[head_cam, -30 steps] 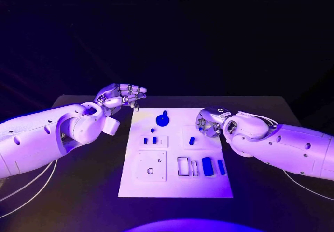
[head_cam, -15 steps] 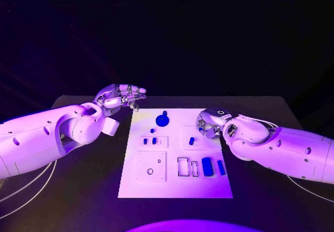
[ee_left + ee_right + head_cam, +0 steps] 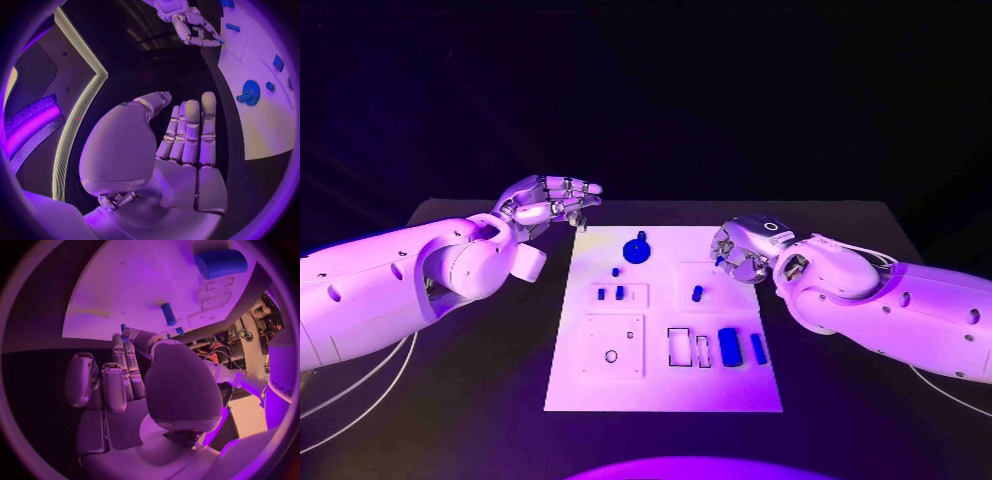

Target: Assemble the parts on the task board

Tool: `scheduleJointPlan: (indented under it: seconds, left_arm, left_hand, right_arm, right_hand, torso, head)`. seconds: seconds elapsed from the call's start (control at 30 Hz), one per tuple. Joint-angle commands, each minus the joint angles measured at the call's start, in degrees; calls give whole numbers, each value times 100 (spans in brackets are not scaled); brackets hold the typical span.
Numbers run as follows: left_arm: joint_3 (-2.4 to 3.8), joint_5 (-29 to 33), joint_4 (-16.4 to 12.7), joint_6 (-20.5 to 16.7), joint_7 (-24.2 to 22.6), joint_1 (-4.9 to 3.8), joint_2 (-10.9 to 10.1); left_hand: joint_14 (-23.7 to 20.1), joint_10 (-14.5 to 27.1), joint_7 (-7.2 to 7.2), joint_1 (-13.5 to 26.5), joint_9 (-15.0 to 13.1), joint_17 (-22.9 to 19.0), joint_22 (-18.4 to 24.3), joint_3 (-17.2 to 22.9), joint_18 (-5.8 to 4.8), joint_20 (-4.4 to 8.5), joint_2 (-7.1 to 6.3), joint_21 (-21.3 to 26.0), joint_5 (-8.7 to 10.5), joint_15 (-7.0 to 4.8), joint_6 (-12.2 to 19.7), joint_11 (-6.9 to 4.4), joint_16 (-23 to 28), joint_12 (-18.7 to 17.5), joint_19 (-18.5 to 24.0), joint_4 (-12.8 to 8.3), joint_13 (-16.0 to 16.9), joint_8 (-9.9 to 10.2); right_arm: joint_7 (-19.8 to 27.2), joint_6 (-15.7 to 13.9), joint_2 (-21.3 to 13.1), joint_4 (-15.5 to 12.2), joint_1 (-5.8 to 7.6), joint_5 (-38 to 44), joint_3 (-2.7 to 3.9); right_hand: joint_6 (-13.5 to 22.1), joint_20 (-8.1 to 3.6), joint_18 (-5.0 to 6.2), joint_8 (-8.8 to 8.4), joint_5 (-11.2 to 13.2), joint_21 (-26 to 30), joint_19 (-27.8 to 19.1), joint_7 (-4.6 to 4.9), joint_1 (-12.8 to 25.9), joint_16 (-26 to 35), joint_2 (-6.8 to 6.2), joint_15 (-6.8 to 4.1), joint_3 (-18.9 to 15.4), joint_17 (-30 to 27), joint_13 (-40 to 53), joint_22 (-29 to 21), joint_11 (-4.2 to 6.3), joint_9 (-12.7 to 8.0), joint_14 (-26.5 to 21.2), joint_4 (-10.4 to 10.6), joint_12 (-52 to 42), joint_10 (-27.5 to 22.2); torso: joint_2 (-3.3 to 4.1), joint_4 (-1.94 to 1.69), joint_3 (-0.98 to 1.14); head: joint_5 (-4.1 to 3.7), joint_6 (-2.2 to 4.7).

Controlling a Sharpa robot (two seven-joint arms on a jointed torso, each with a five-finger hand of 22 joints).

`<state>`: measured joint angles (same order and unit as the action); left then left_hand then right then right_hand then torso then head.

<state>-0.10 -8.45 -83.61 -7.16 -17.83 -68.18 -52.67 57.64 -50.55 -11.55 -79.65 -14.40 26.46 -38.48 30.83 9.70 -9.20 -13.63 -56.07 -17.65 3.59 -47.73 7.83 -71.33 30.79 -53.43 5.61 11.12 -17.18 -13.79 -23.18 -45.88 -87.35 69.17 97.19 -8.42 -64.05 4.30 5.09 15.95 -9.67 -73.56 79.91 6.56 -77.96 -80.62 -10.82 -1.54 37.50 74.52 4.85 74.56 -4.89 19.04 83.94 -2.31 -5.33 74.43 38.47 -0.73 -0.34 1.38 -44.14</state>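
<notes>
The white task board [image 3: 661, 380] lies in the middle of the table. On it are a blue gear [image 3: 636, 247], a short blue peg [image 3: 697, 293], two small blue blocks [image 3: 610, 293], a thick blue cylinder [image 3: 728, 341] and a blue bar [image 3: 759, 347]. My right hand [image 3: 744, 250] hovers over the board's right edge, fingers curled, pinching a small blue part [image 3: 720, 262] at its fingertips [image 3: 123, 329]. My left hand [image 3: 548, 200] hangs off the board's far left corner, fingers together and holding nothing [image 3: 187, 135]. The gear [image 3: 250, 92] lies on the board beside that hand.
Empty rectangular slots [image 3: 679, 343] and a square plate with a round hole [image 3: 612, 354] sit on the board's near half. Black table [image 3: 473, 400] runs along both sides of the board, and both forearms lie over it.
My right hand has drifted a little toward the far side and to the right, with the small blue part still at its fingertips. The left hand has stayed put.
</notes>
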Motion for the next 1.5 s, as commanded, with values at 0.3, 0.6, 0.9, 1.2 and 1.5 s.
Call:
scheduleJointPlan:
  seconds: [0.3, 0.6, 0.9, 1.2, 1.5]
  left_arm:
    - [5, 32, 5, 7, -45, -6, 25]
    - [5, 35, 17, 7, -55, -6, 80]
    - [5, 37, 17, 2, -59, -7, 142]
    - [5, 37, 15, 4, -40, -9, 204]
    - [5, 26, 24, 17, -11, -9, 240]
  left_hand:
    - [-52, 27, -31, -38, -2, -12, 11, -26, 90, 18, 47, 24, 3, 6, 23, 13, 33, 3, -2, -1, -9, 16]
    - [-56, 29, -32, -47, -2, -16, 14, -25, 91, 18, 51, 28, 0, 6, 24, 13, 37, 3, -2, -6, -10, 16]
    - [-58, 29, -32, -51, -3, -18, 15, -25, 91, 18, 54, 30, -1, 6, 23, 14, 39, 4, -2, -8, -10, 15]
    - [-61, 30, -33, -53, -4, -22, 18, -28, 90, 17, 55, 34, -2, 8, 21, 15, 43, 6, -1, -10, -11, 14]
    - [-63, 32, -34, -54, -4, -24, 20, -30, 90, 16, 56, 37, -2, 8, 20, 16, 45, 7, -1, -11, -12, 12]
  right_arm:
    - [248, -358, -102, -673, 8, -292, 14]
    - [436, -210, 233, -1054, -101, -473, 10]
    - [577, 1, 672, -1008, -321, -512, -35]
    - [628, 103, 941, -769, -530, -530, -76]
    - [615, 92, 1093, -631, -652, -542, -91]
  right_hand:
    - [-38, -17, -91, 32, -17, -42, 51, 3, 11, -38, 39, -38, 8, 18, 233, 26, 256, 19, 345, -21, -38, 302]
    - [-35, -18, -80, 32, -17, -1, 25, 5, 15, -35, 40, -39, 12, 11, 235, -12, 255, 22, 344, -23, -35, 302]
    - [-28, -19, -75, 31, -17, 19, 12, 9, 20, -30, 43, -39, 19, -1, 237, -29, 253, 26, 342, -25, -28, 300]
    - [-20, -19, -73, 29, -18, 25, 7, 12, 23, -33, 48, -38, 25, 0, 239, -34, 251, 31, 342, -28, -22, 298]
    - [-9, -19, -71, 27, -17, 34, 1, 18, 28, -32, 52, -36, 31, -6, 242, -40, 247, 36, 341, -33, -13, 292]
  torso:
    - [2, -17, 0]
    - [-3, -11, -11]
    - [-2, -9, -17]
    - [6, -5, -10]
    - [9, -7, 1]
  head:
    - [77, 10]
    - [226, -9]
    - [429, -79]
    - [555, -131]
    - [601, -176]
